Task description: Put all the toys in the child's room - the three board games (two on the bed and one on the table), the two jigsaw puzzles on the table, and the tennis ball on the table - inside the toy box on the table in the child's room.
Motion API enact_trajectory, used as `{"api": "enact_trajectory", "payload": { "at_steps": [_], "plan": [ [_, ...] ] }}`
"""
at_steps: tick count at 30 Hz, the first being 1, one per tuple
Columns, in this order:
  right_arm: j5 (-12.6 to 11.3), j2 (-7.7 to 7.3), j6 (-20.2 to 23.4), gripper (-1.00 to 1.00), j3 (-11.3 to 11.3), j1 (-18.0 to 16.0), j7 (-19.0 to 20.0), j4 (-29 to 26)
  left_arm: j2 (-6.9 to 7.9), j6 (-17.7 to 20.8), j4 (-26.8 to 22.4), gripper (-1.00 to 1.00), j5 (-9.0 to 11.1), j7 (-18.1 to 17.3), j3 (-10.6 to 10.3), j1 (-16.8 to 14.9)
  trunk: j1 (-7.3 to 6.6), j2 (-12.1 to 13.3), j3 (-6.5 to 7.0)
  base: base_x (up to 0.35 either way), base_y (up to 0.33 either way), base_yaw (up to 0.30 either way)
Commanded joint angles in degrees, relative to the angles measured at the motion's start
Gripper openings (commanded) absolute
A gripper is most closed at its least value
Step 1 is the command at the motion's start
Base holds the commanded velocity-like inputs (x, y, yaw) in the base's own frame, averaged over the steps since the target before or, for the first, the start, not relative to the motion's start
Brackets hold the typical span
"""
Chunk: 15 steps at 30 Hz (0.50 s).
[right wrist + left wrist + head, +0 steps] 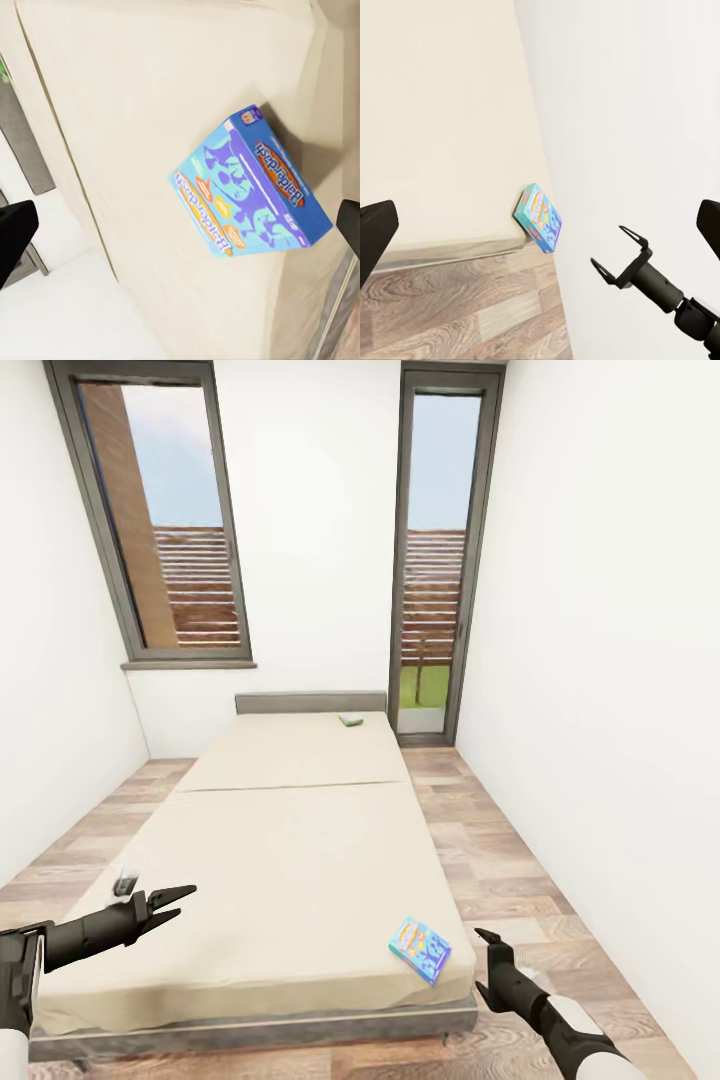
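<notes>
**Game box at the bed's near corner, right arm closest**

Robot at the foot of the bed (300,830) in the child's room, both arms raised and empty. The blue board game (420,949) lies flat on the cream mattress at the near right corner, close to the mattress edge — just left of and slightly beyond the right end effector (485,960), which hangs beside the bed over the plank floor with its two fingers spread apart and nothing between them. The box's long axis runs diagonally across the corner, one end pointing toward the bed's foot edge. The left end effector (170,901) hovers over the opposite near corner, fingers likewise parted and holding nothing — well apart from the box, so the right arm looks the better placed for the pick. A second board game (350,719), white-green, rests far off near the headboard, out of either arm's likely reach from here.
</notes>
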Motion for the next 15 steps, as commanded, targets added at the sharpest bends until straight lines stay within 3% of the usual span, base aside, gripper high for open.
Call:
{"api": "enact_trajectory", "payload": {
  "at_steps": [1,15],
  "plan": [
    [0.0,0.13,0.3,1.0,-0.4,-0.1,0.1,0.0,-0.04,0.6,0.0,1.0,-0.6,-0.5,0.2,-0.1,0.22,-0.4,-0.24,0.0,0.0,0.0],
    [0.0,1.29,0.3,1.0,-0.4,-0.1,0.4,0.0,0.06,0.7,0.0,1.0,-0.6,-0.5,0.2,-0.1,3.3,-6.1,-2.76,0.0,0.0,0.0]
  ]
}}
